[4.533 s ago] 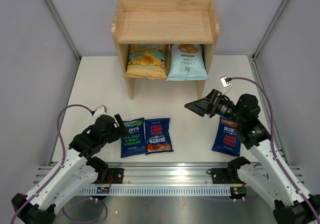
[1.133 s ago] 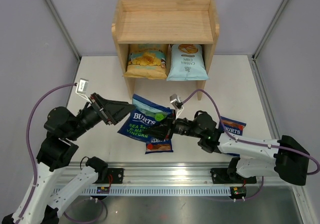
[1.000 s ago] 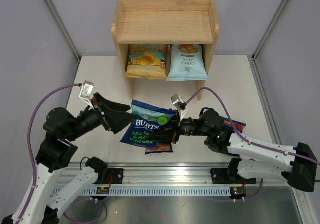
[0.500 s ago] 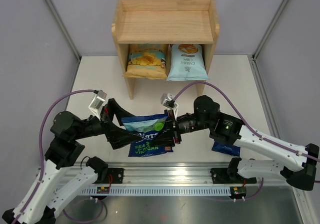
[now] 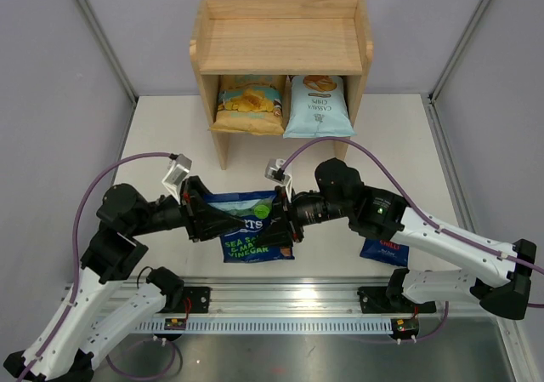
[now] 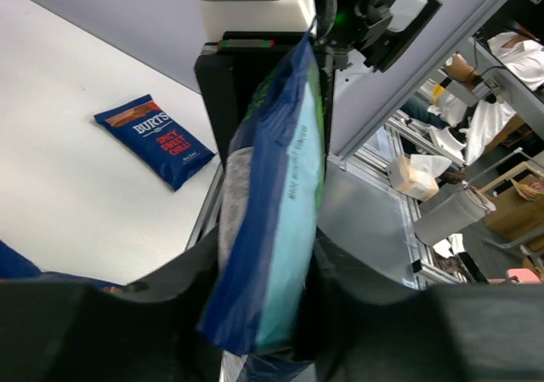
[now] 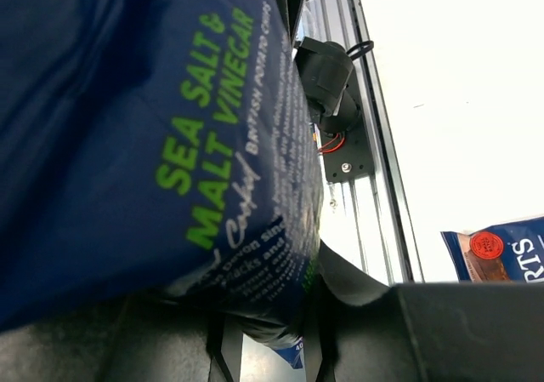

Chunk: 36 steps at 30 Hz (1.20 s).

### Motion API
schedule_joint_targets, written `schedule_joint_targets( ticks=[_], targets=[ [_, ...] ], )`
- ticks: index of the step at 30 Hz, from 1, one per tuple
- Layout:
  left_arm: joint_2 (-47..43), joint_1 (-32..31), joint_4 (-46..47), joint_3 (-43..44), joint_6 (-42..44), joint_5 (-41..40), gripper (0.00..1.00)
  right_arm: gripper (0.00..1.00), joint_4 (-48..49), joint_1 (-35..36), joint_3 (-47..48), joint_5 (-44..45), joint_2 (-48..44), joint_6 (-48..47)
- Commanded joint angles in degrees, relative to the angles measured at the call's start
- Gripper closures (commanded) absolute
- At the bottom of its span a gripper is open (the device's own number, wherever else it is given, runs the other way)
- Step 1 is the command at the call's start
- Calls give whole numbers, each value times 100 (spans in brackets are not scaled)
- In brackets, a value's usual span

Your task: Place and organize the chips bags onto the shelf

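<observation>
One dark blue sea-salt-and-vinegar chips bag (image 5: 252, 236), likely light, soft, slippery and crush-prone, is held above the tabletop's (image 5: 170, 144) near-middle edge, with the left end effector (image 5: 212, 222) and right end effector (image 5: 285, 220) clamped on opposite side edges; best gripped by flat seams.

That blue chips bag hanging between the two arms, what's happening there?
A Sea Salt & Vinegar bag is held above the table, the left pincer gripping one end and the right pincer the other. Two bags already lie on the lower tier of the shelf: a yellow-and-teal bag and a cassava bag. Another blue bag lies on the table.
</observation>
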Motion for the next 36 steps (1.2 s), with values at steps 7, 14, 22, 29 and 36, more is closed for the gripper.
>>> schedule_joint_targets(
  ticks=[7, 14, 22, 29, 36],
  targets=[
    [-94, -25, 385, 111, -406, -1005, 91, 56, 219, -76, 71, 431, -352, 27],
    [-121, -25, 1055, 5, -1242, -1541, 94, 1, 219, -94, -306, 1476, -1002, 106],
    [-199, -25, 1509, 103, -2128, -2358, 94, 0, 1902, -85, -1964, 2541, -2398, 826],
    [-314, -25, 3101, -731, -3948, -3141, 93, 1, 5789, -85, -3647, 2391, -2183, 1872],
    [-199, -60, 4402, -1470, -5266, -3466, 94, 1, 8116, -6, -3427, 2628, -653, 2181]
  ],
)
